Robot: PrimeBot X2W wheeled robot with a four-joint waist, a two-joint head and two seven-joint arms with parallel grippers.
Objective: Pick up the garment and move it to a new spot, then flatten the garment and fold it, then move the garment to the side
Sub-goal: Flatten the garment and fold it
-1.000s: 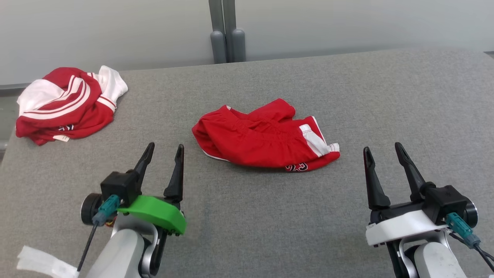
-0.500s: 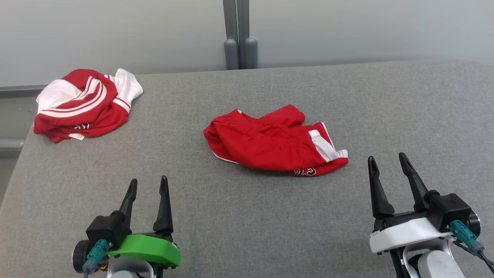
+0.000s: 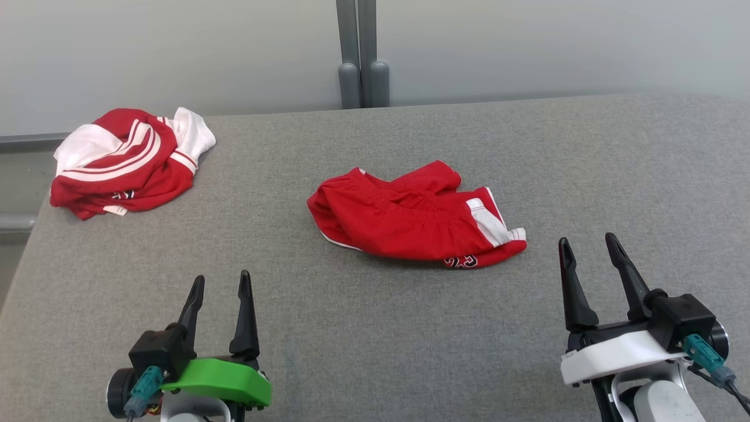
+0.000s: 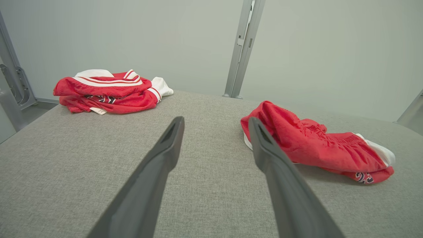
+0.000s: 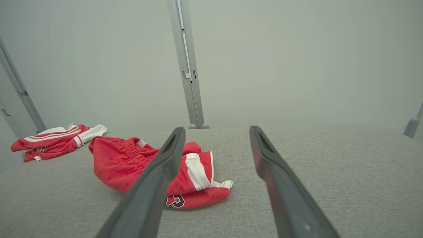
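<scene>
Left arm (image 3: 202,381) and right arm (image 3: 615,354) hover low over the surface (image 3: 375,340), jaws spread open, empty, pointing forward. The garment (image 3: 404,225) lies crumpled ahead, between them.

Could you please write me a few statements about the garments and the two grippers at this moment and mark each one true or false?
1. The red shorts lie crumpled near the middle of the grey table. True.
2. The left gripper is shut on the shorts. False: it is open, holds nothing and sits apart from them.
3. A red and white garment lies bunched at the table's far left corner. True.
4. The right gripper touches the shorts. False: it is open and short of them, with bare table between.
5. The two garments overlap. False: they lie well apart.
</scene>
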